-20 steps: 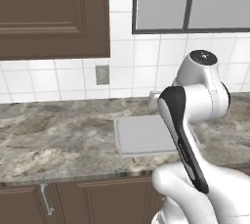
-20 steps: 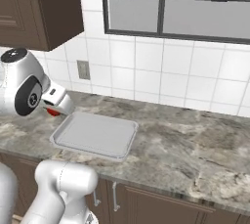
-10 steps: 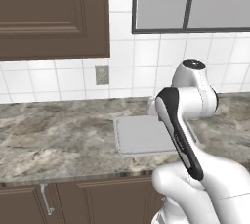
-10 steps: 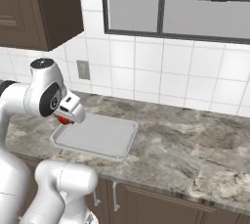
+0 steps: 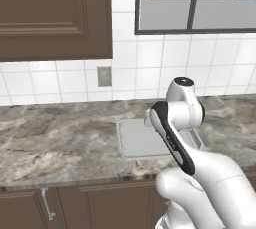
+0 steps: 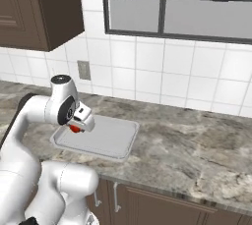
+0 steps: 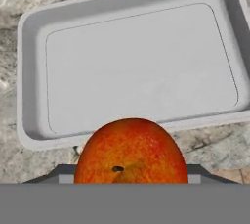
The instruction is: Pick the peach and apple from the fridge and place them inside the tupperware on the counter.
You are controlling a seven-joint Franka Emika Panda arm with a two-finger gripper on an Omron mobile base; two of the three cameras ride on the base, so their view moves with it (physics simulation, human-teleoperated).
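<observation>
The apple (image 7: pixel 131 150), a red-orange ball with a small dark stem dimple, sits between the jaws of my gripper (image 6: pixel 75 126), which is shut on it. In the right base view the apple (image 6: pixel 74 129) hangs just above the left part of the tupperware (image 6: pixel 123 146). In the hand view the fruit is over the near rim of the grey tupperware (image 7: pixel 30 76), which holds nothing inside. My arm covers the right part of the tupperware (image 5: pixel 131 143) in the left base view. The peach and the fridge are out of view.
The tupperware rests on the marbled counter (image 6: pixel 197 145) over dark cabinet doors (image 5: pixel 100 205). White wall tiles with an outlet (image 5: pixel 104 76) stand behind, a dark wall cabinet (image 5: pixel 50 15) hangs at the upper left, and a window (image 6: pixel 172 13) is above.
My arm has swung forward and down, carrying the apple from left of the tupperware to just above its left part. The tupperware has not moved.
</observation>
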